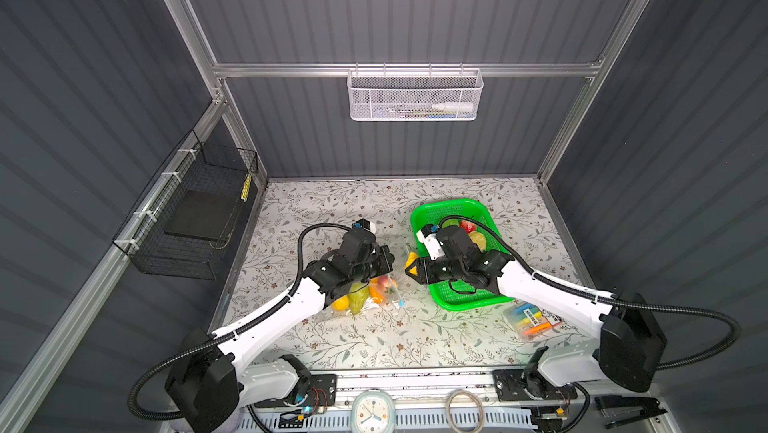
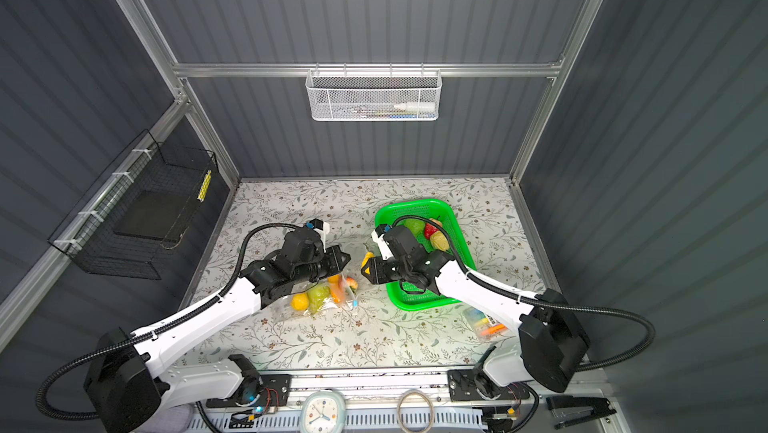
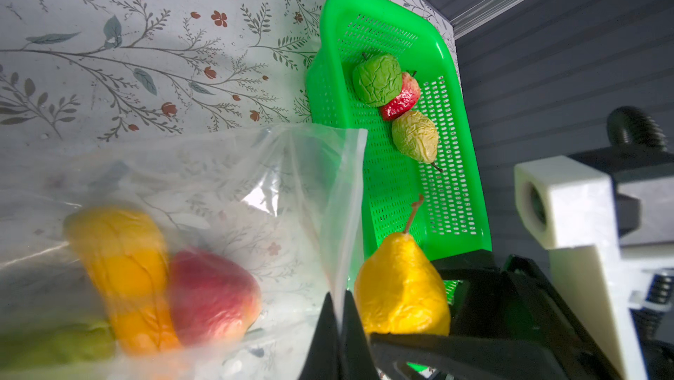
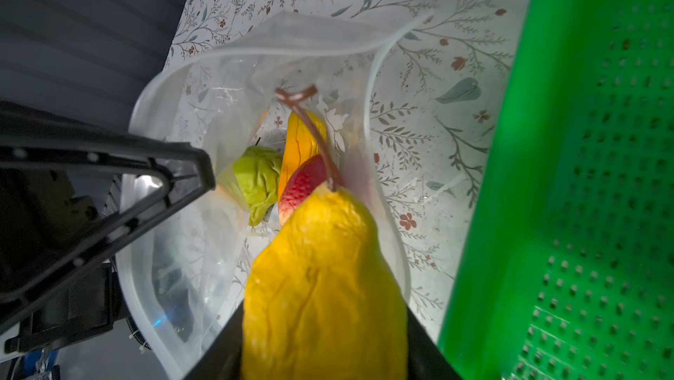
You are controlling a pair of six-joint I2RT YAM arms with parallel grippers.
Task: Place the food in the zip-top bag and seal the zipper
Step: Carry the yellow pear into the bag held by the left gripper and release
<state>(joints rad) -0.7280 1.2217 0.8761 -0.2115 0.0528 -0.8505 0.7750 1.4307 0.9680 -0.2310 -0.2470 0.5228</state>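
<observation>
The left gripper (image 3: 339,334) is pinched tight on the zip-top bag (image 3: 226,177) rim, bag on the table (image 1: 415,339) beside the green basket (image 3: 470,184); right wrist view alone shows its mouth gaping; right gripper (image 4: 324,352) clamps a yellow pear (image 4: 321,268) at it; both top views catch the blue slider (image 1: 401,304).

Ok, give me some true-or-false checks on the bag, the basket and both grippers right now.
1. The left gripper has its jaws pinched on the mouth edge of the zip-top bag. True.
2. The right gripper is empty. False: it holds a yellow pear at the bag's mouth.
3. The green basket is empty. False: a green apple, a strawberry and a pale pear lie in it.
4. Some fruit already lies inside the bag. True.
5. The marker packet is in the basket. False: it lies on the table, outside it.
</observation>
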